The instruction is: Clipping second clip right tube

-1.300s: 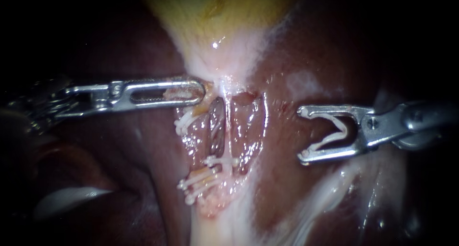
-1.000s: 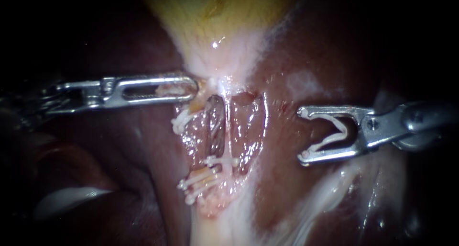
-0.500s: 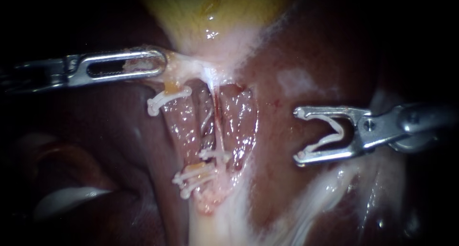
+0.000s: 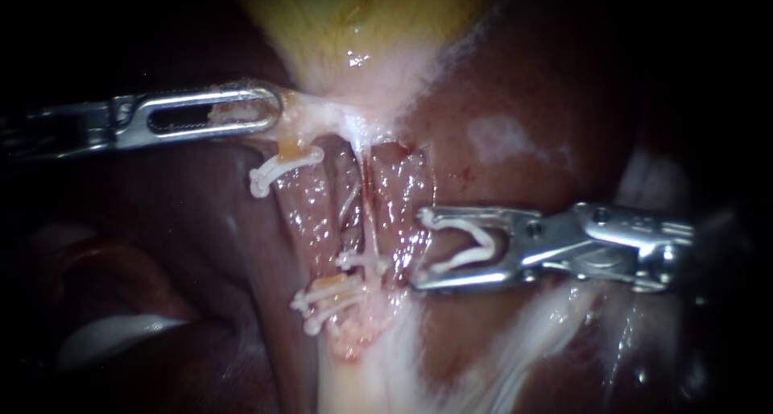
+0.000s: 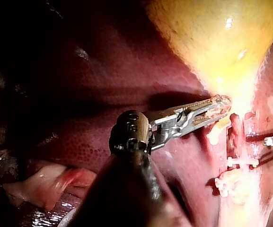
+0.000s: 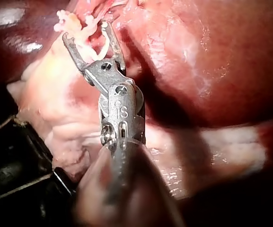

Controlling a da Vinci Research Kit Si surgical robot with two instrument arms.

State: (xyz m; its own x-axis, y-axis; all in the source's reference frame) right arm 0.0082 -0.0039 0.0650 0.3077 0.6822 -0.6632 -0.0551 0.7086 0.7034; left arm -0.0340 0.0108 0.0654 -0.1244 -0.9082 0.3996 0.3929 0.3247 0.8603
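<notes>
Left tool (image 4: 270, 112) grips tissue (image 4: 312, 114), seemingly; right tool (image 4: 419, 250), clip (image 4: 477, 241).

The left instrument (image 4: 270, 112) is bright silver steel with a long, slim, round-ended tip that has a slotted window and fine teeth. Behind the tip are a dark rounded wrist joint (image 5: 130, 132) and a black shaft (image 5: 127, 198). The right instrument (image 4: 420, 249) is also silver, shorter and hook-tipped. Its hinge block (image 6: 119, 111) carries screw heads (image 6: 120, 88) and stamped marks.

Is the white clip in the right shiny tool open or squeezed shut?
Open. The clip, held between the jaws of the right instrument, spreads in a wide V, its two ends far apart.
</notes>
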